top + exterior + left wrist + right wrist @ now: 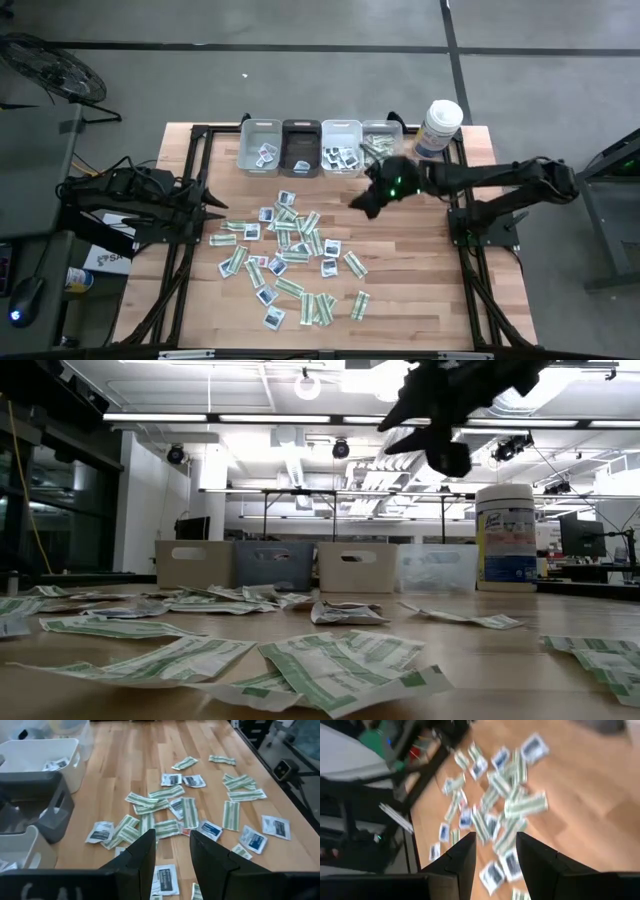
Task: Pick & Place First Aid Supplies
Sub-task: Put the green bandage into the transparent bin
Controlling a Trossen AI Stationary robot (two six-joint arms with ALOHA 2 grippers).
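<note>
The first aid packets (290, 255), narrow green-and-white strips and squarish white ones with dark-blue marks, lie scattered flat on the middle of the wooden table; they also show in the low view (330, 660) and both wrist views (180, 810) (495, 805). My right gripper (362, 205) hangs open and empty above the table between the bins and the pile, high in the low view (400, 428); its fingers (495, 852) stand apart over the packets. My left gripper (222, 210) waits open at the table's left edge, facing the pile (172, 850).
Four small bins stand in a row at the far edge: beige (248, 150), dark (301, 132), white (341, 130) and clear (381, 128), with some packets inside them. A tall white canister (441, 125) stands at their right. Bare wood lies right of the pile.
</note>
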